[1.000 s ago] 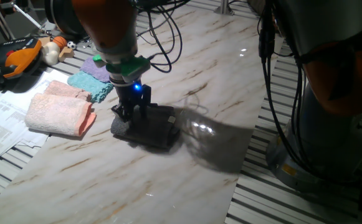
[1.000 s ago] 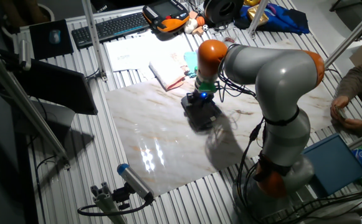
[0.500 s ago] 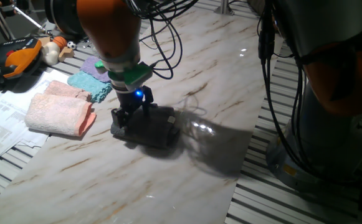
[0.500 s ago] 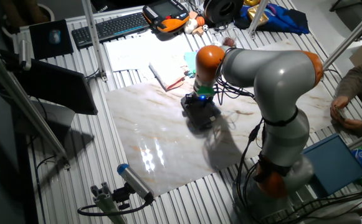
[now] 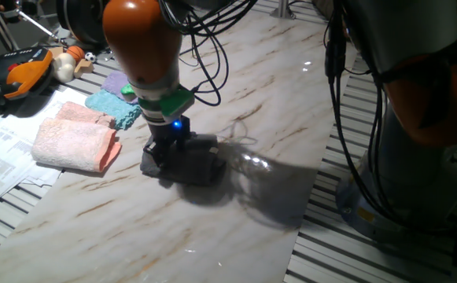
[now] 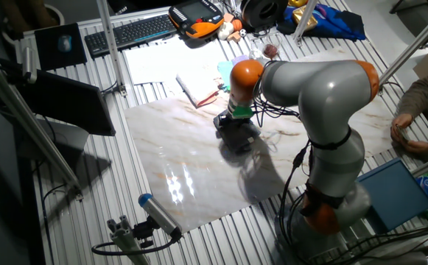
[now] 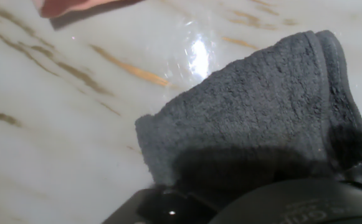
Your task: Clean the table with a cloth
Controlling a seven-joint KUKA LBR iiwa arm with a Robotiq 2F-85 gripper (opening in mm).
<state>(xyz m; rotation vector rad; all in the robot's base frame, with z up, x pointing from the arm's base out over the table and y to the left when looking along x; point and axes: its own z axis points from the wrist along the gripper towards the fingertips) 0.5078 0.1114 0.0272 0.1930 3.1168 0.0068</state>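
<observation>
Your gripper [image 5: 165, 149] is down on the cloth [image 5: 189, 161], which lies flat on the table [image 5: 236, 204] about mid-width, just right of the pink towel [image 5: 75, 141]. The fingers press into the cloth's left end, but you cannot tell from either fixed view whether they are clamped on it or only pushing down. A blue light glows on the hand just above the cloth.

In the other fixed view you see the arm [image 6: 309, 81] reaching across the marble to the cloth [image 6: 237, 134], with the gripper [image 6: 232, 124] planted on it.

The hand view shows you the cloth [image 7: 261, 112] up close, its folded edge lying on the table [image 7: 62, 124], and a corner of the pink towel [image 7: 68, 6] at the top. A teal cloth [image 5: 112, 106] and a purple cloth [image 5: 118, 82] lie behind the towel.
</observation>
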